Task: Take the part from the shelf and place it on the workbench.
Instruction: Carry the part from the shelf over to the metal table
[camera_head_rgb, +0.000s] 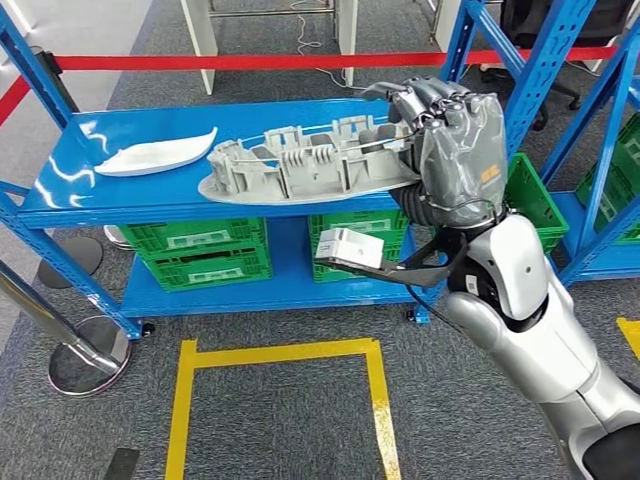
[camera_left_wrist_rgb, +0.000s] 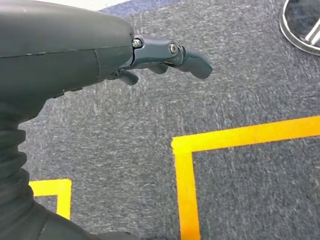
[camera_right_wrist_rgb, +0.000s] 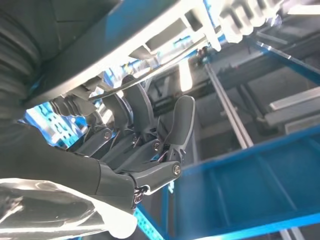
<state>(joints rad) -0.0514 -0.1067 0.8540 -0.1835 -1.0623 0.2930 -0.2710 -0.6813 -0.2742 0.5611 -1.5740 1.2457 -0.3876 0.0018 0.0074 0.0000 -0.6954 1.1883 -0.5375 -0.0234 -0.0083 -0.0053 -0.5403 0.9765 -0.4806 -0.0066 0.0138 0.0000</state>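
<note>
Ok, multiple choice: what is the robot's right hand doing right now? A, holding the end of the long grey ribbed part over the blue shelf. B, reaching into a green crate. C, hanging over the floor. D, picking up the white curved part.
A: the right hand grips the end of the grey ribbed part over the blue shelf, while the white curved part lies untouched.

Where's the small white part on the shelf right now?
In the head view, the white part lies on the left of the blue shelf's top level, just left of the larger grey part.
</note>
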